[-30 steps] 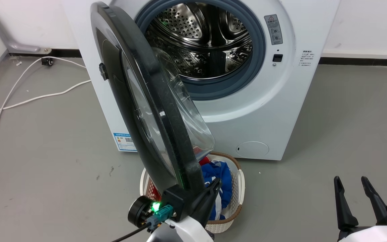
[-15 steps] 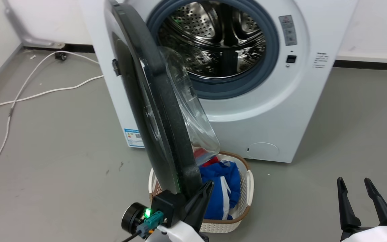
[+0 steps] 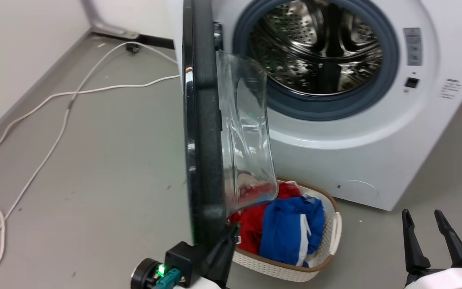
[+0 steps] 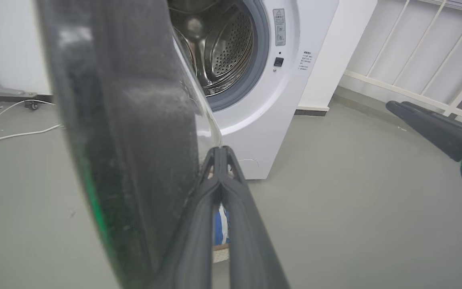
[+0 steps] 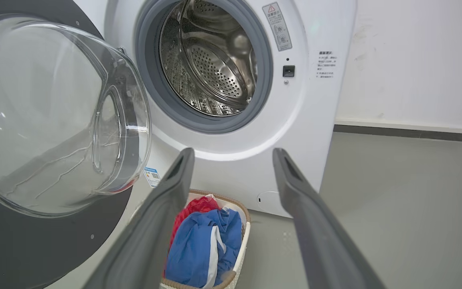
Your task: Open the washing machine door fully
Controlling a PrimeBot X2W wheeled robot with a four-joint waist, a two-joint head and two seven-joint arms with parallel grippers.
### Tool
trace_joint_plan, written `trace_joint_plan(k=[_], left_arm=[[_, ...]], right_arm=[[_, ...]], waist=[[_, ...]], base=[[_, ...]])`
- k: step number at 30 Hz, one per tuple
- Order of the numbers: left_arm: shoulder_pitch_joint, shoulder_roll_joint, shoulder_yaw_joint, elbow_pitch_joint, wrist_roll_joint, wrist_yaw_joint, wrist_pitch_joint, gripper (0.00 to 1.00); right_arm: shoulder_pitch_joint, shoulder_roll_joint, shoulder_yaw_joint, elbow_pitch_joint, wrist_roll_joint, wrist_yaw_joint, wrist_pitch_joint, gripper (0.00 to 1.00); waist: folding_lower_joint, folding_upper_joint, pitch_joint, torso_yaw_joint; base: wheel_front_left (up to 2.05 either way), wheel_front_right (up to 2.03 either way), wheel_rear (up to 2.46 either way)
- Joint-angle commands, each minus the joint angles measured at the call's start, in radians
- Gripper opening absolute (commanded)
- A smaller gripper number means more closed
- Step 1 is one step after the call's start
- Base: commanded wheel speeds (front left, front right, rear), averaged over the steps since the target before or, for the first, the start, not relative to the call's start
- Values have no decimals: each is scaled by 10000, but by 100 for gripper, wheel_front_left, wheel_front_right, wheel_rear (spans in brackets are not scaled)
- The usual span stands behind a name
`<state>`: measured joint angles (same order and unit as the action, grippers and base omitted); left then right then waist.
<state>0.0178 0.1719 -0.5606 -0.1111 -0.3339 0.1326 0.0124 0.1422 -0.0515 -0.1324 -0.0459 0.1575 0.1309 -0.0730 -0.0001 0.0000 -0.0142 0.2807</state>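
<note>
The washing machine door [image 3: 201,132] stands open and edge-on in the head view, a black rim with a clear glass bowl [image 3: 247,132] bulging toward the steel drum [image 3: 319,44]. My left gripper [image 3: 231,233] is shut, its fingers lying against the inner side of the door's lower rim. In the left wrist view the door [image 4: 126,120] looms at the left, and the left gripper [image 4: 221,150] has its tips together beside it. My right gripper [image 3: 427,216] is open at the lower right, away from the door. The right wrist view has the right gripper [image 5: 233,154] open, with the door [image 5: 46,116] at the left.
A white wicker basket [image 3: 287,267] of red and blue clothes sits on the floor under the door, in front of the white washing machine [image 3: 335,148]. A white cable [image 3: 54,120] trails over the grey floor at the left. A wall runs along the far left.
The head camera has shifted, so the whole picture moved. The door, earlier showing its outer face, now stands edge-on and farther from the opening. My left gripper stayed at its lower rim.
</note>
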Motion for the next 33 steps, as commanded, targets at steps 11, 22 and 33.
trace_joint_plan(k=[11, 22, 33], left_arm=[[132, 573, 1368, 160, -382, 598, -518, 0], [-395, 1328, 3064, 963, -1229, 592, -971, 0], [-1442, 1804, 4582, 2694, -2342, 338, -1396, 0]], right_arm=[[-101, 14, 117, -260, -212, -2, -27, 100], [-244, 12, 164, -498, -517, -2, 207, 100], [-672, 11, 105, -925, -927, -2, 593, 100]], waist=[[1, 0, 38, 1589], [1, 0, 236, 1759], [1, 0, 1118, 1089]], base=[[0, 0, 0], [0, 0, 0], [0, 0, 0]])
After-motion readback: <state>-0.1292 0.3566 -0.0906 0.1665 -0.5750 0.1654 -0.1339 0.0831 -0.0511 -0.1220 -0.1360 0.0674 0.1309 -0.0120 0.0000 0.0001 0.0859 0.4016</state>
